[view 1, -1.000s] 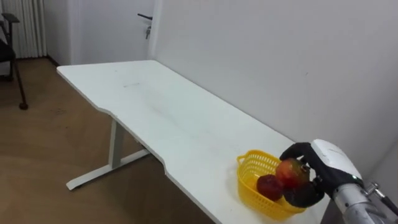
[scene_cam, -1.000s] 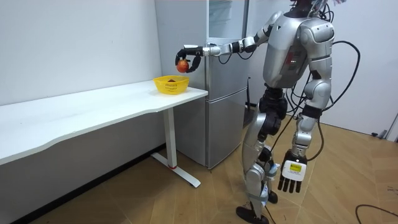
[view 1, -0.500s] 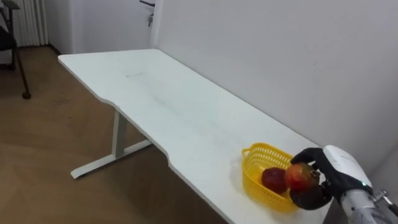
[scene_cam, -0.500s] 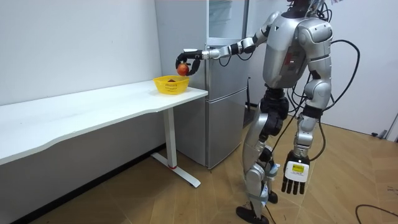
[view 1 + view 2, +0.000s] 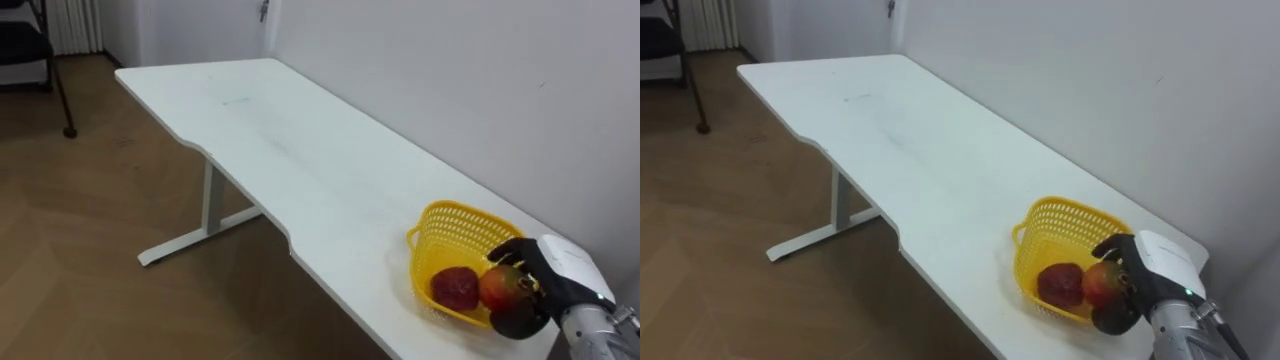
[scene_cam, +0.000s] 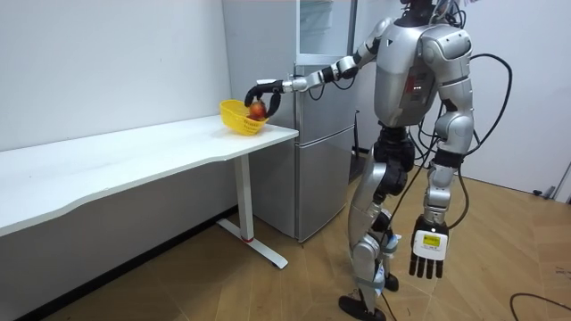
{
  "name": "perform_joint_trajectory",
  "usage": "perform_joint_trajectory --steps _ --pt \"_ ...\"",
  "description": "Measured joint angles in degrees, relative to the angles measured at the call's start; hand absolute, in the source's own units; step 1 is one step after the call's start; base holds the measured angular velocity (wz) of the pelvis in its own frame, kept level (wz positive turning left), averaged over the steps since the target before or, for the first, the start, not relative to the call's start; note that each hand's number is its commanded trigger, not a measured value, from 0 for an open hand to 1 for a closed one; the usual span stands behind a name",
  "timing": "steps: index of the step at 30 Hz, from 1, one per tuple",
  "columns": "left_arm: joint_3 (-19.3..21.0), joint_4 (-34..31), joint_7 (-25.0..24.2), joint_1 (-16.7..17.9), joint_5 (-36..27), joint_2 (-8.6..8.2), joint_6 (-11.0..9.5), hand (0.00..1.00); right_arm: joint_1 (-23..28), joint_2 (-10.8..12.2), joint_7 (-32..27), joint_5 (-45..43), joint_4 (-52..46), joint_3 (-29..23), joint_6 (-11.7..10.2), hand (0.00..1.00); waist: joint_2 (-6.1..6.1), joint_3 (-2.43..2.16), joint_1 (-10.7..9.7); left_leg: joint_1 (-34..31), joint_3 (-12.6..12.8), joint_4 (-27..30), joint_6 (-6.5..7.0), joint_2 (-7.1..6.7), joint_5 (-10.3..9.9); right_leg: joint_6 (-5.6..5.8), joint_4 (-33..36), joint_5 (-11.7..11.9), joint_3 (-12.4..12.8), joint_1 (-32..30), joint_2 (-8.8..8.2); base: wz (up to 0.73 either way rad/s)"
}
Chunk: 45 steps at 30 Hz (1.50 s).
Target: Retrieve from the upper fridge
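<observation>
A yellow basket [image 5: 455, 214] stands on the white table [image 5: 300, 170] at its end nearest me, and looks tipped toward my hand in the room view. A dark red fruit [image 5: 457, 287] lies inside it. My right hand [image 5: 556, 276] is shut on a red and yellow apple [image 5: 500, 287] and holds it at the basket's near rim, beside the dark red fruit. In the room view that right hand [image 6: 265, 92] reaches from the fridge [image 6: 321, 134] side to the basket [image 6: 234, 113]. My left hand [image 6: 426, 254] hangs open at my side.
The table runs along a white wall, with wooden floor [image 5: 100, 260] to the left of it. A dark chair [image 5: 30, 45] stands at the far left. I stand in front of the grey fridge, at the table's end.
My right hand has come down with the apple from above the basket to its near rim. The basket has tipped toward the hand. The eye view has shifted.
</observation>
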Motion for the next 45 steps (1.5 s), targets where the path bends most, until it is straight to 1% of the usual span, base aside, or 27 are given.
perform_joint_trajectory --steps 2,7,13,18,23,27,34,36,37,38,39,40,41,42,43,45 --pt "-0.95 0.09 0.07 -0.23 -0.01 0.39 -0.01 0.0 -0.17 0.0 -0.14 0.04 0.0 0.0 -0.03 0.0 -0.01 -0.01 0.01 -0.1 0.01 0.03 0.0 -0.01 0.0 0.0 0.0 0.0 -0.14 0.0 -0.01 0.04" --pt "-1.0 0.01 0.08 -0.36 0.01 0.74 -0.01 0.0 -0.74 0.0 -0.31 0.01 0.02 0.0 -0.04 0.0 0.02 0.01 -0.02 0.07 0.06 0.07 0.0 -0.02 0.0 0.0 0.0 0.0 -0.13 0.15 0.0 0.0" --pt "-1.01 -0.06 0.12 -0.36 0.01 0.73 0.02 0.0 -0.74 0.0 -0.31 -0.06 0.02 0.0 0.01 0.0 0.15 0.09 -0.06 0.02 0.05 0.25 0.0 -0.02 0.0 0.0 0.0 0.0 -0.03 0.19 0.03 0.0" --pt "-1.02 0.1 0.35 -0.36 -0.07 0.73 0.15 0.0 -0.74 0.0 -0.3 -0.1 0.01 0.01 0.08 0.0 0.17 0.06 -0.07 0.03 0.08 0.33 0.0 -0.04 0.0 0.0 0.01 0.0 -0.06 0.23 0.02 0.0" --pt "-1.03 0.27 1.07 -0.36 -0.56 0.73 0.24 0.0 -0.74 0.0 -0.3 -0.19 -0.02 0.01 1.08 0.0 0.22 0.03 -0.04 0.04 0.07 0.35 0.01 -0.07 0.01 0.0 0.01 0.0 -0.03 0.26 0.01 0.0" --pt "-1.03 0.48 1.23 -0.35 -0.56 0.73 0.24 0.0 -0.77 0.0 -0.3 0.0 -0.02 -0.01 1.12 0.0 0.23 0.0 -0.07 0.06 0.1 0.35 0.01 -0.06 0.01 0.0 0.02 0.0 0.13 0.27 0.03 0.0" --pt "-0.92 -0.21 1.99 0.16 -0.56 0.79 0.23 0.0 -1.27 -0.02 -1.08 4.09 -0.76 -0.18 1.12 0.0 -0.01 -0.29 -0.61 0.54 0.5 0.44 0.02 0.01 0.01 0.0 0.0 0.0 0.58 0.79 0.01 0.0" --pt "-0.89 -0.21 2.0 0.39 -0.55 0.69 0.2 0.0 -1.29 -0.02 -1.55 5.76 -1.87 -0.35 1.12 0.0 0.16 -0.4 -0.84 1.02 1.53 0.37 0.05 0.24 0.0 0.0 -0.05 0.0 0.8 1.19 -0.06 -0.08" --pt "-0.83 -0.19 2.0 0.74 -0.55 0.53 0.18 0.0 -1.3 -0.02 -1.75 6.93 -3.53 -0.42 1.06 0.0 0.32 -0.72 -1.14 1.28 1.85 0.31 0.14 0.28 -0.06 0.0 -0.04 0.0 1.16 1.26 -0.1 -0.16" --pt "-0.71 -0.2 2.0 0.88 -0.53 0.37 0.17 0.0 -1.31 -0.02 -1.99 7.7 -5.01 -0.71 0.92 0.0 0.56 -0.81 -1.48 1.7 2.24 0.29 0.18 0.34 -0.08 0.0 0.0 0.0 1.5 1.47 -0.13 -0.18" --pt "-0.66 -0.22 2.0 0.92 -0.52 0.28 0.13 0.0 -1.31 -0.02 -2.2 8.27 -5.74 -0.88 0.91 0.0 0.73 -0.75 -1.54 2.1 2.44 0.24 0.22 0.38 -0.11 0.0 -0.01 0.01 1.54 1.79 -0.15 -0.15" --pt "-0.24 -0.23 2.07 1.09 -0.47 -0.03 0.03 0.0 -1.3 -0.02 -2.3 9.25 -7.31 -1.4 0.91 0.0 1.24 -0.77 -1.77 2.92 2.72 0.23 0.37 0.38 -0.2 0.0 -0.02 0.01 1.69 2.56 -0.21 -0.15" --pt "0.68 -0.28 2.34 1.13 -0.47 -0.64 -0.08 0.0 -1.32 -0.01 -2.42 9.29 -8.52 -2.72 0.53 0.0 1.85 -0.68 -2.04 3.92 3.1 0.11 0.53 0.38 -0.31 0.01 -0.07 0.01 2.21 3.38 -0.26 -0.14" --pt "0.99 -0.32 2.47 1.15 -0.47 -0.94 -0.15 0.0 -1.38 -0.02 -2.74 9.29 -8.97 -3.46 0.37 0.0 2.13 -0.68 -2.07 4.34 3.23 -0.02 0.56 0.35 -0.33 0.01 -0.08 0.01 2.35 3.75 -0.31 -0.1" --pt "1.43 -0.35 2.53 1.18 -0.51 -1.29 -0.42 0.0 -1.4 -0.02 -3.73 9.41 -10.01 -5.31 0.09 0.0 2.64 -0.66 -2.33 4.91 3.27 -0.09 0.62 0.24 -0.35 0.02 -0.09 0.0 2.65 4.24 -0.42 -0.07" --pt "2.38 -0.4 2.54 1.55 -0.47 -1.61 -0.59 0.0 -1.34 -0.02 -5.26 10.09 -12.03 -7.35 -0.09 0.0 3.14 -0.89 -3.06 5.43 3.53 -0.27 0.65 0.2 -0.34 0.04 -0.2 -0.01 2.89 4.61 -0.52 -0.11"
